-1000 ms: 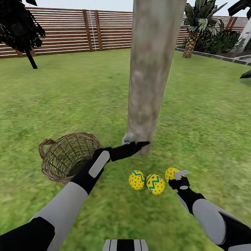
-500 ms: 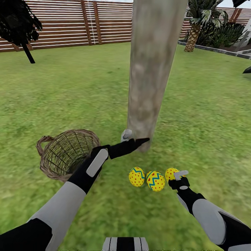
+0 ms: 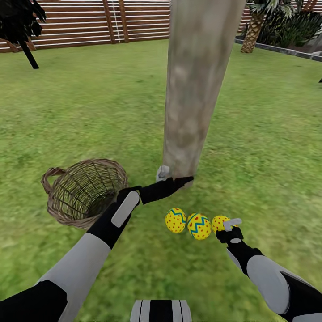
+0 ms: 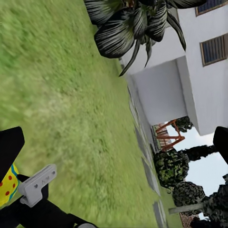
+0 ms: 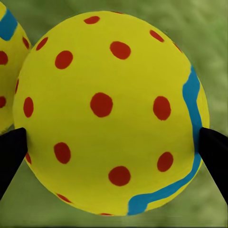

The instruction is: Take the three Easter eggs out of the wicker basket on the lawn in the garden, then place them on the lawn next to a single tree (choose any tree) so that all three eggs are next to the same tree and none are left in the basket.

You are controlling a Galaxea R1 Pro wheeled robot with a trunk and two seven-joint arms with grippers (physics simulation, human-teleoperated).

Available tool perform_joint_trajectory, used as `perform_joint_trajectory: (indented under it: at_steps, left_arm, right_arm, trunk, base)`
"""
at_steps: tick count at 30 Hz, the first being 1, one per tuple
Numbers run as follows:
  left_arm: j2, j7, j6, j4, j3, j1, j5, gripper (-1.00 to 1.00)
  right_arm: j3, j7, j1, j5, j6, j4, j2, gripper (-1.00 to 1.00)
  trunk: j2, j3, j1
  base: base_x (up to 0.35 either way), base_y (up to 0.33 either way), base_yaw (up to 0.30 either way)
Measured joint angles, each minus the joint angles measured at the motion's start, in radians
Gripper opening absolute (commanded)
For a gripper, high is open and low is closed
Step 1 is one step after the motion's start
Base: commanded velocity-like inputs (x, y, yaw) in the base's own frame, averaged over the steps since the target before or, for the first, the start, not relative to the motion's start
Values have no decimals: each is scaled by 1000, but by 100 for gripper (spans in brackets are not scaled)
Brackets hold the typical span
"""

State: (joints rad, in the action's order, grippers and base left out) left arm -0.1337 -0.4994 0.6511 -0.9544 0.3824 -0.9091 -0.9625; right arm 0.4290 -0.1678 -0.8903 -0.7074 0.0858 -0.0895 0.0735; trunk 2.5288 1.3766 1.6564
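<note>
third egg at the tree base, right gripper closed on it

the right gripper point(image 3: 227, 227) has its two dark fingertips against opposite sides of the third easter egg point(image 5: 111, 111), low over the lawn point(image 3: 89, 112); this puts it in a row with the other two eggs point(image 3: 188, 223), near the tree point(image 3: 192, 89); its long axis cannot be judged (the zigzag band runs down one flank); the wicker basket point(image 3: 58, 210) looks empty; the left gripper point(image 3: 172, 179) reaches toward the trunk, fingers spread, holding nothing.
</note>
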Motion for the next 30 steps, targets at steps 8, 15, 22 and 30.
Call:
perform_joint_trajectory:
  at_steps: [8,15,22,30]
  left_arm:
    - [-1,-1,0,0,0,0,0,100]
    - [-1,-1,0,2,0,0,0,100]
    - [0,-1,-1,2,0,0,0,100]
    - [2,-1,-1,0,0,0,-1,100]
  right_arm:
    - [0,0,0,0,0,0,0,-100]
    - [0,0,0,0,0,0,0,-100]
    - [-9,-39,-1,-6,33,-5,2,-100]
    - [3,-54,0,-2,-1,-1,-3,100]
  trunk:
    - [2,31,4]
    - [4,58,7]
    - [5,81,9]
    - [5,81,9]
  base:
    - [0,0,0]
    - [0,0,0]
    - [0,0,0]
    - [0,0,0]
